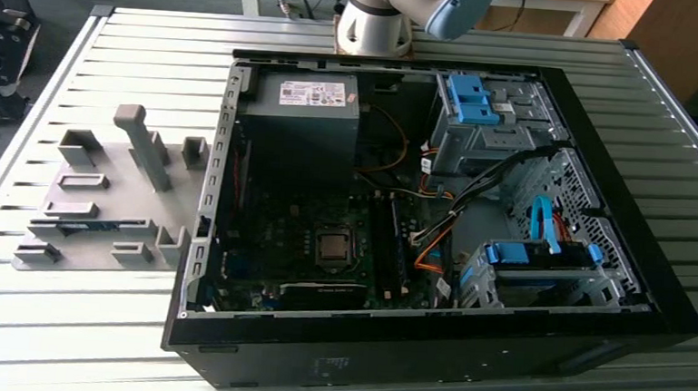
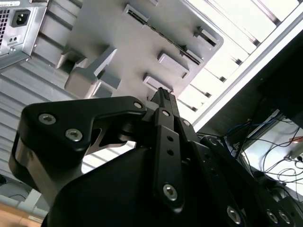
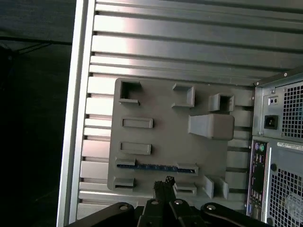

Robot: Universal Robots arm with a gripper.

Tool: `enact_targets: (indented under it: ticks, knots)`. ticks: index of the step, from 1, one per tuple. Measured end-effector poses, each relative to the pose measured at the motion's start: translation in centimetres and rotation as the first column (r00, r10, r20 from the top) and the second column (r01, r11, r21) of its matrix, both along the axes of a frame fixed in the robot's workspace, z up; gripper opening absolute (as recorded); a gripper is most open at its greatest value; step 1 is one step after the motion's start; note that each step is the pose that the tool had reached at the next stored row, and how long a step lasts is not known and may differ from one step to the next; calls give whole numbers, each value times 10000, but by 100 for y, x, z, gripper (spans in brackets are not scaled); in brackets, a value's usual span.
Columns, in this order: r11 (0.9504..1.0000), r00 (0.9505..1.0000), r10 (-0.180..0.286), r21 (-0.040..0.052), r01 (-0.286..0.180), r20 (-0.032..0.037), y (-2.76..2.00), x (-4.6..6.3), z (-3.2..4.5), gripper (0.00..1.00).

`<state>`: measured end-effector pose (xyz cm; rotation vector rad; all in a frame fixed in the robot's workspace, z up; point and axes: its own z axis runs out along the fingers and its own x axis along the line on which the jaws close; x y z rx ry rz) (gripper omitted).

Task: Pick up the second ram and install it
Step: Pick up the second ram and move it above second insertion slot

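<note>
While second ram (image 3: 154,166) lies slotted — gripper (image 3: 168,181) hovers overhead.

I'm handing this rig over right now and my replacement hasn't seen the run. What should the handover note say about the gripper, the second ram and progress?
Gripper: shut, holding nothing, above the grey holder tray, near the ram's end of it.
Second ram: standing on edge between two holder blocks on that tray. The tray lies on the table to the exterior view's left of the open computer case.
Done: nothing visible; the ram is not yet picked up.
Left: both the pick-up and the install in the case.
</note>
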<state>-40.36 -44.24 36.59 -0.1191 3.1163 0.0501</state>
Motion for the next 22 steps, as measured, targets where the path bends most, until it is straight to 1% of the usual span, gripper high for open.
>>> enact_targets:
  ticks: [2, 5, 6, 7, 9, 12, 14, 17, 18, 19, 20, 22]
  knots:
    - [9996, 9996, 298, 0, -298, 0, 0, -2, -1, 11]
    - [9971, 9971, 764, 0, -764, 0, 0, -5, -2, 11]
    - [9932, 9932, 1162, 0, -1162, 0, 0, -9, -3, 11]
    - [9840, 9840, 1781, -1, -1781, -1, 0, -13, -5, 11]
    - [9778, 9778, 2094, -1, -2094, -2, 0, -15, -6, 11]
    - [9660, 9660, 2584, 0, -2584, -1, 0, -18, -9, 11]
    - [9566, 9566, 2912, -1, -2912, -1, 0, -19, -11, 11]
    - [9396, 9396, 3422, 0, -3422, -1, 0, -21, -13, 11]
    - [9351, 9351, 3545, 0, -3545, -1, 0, -21, -14, 11]
    - [9330, 9330, 3598, -1, -3598, -1, 0, -21, -14, 11]
    - [9323, 9323, 3618, 0, -3618, 0, 0, -21, -14, 11]
    - [9321, 9321, 3622, 0, -3622, -1, 0, -21, -14, 11]
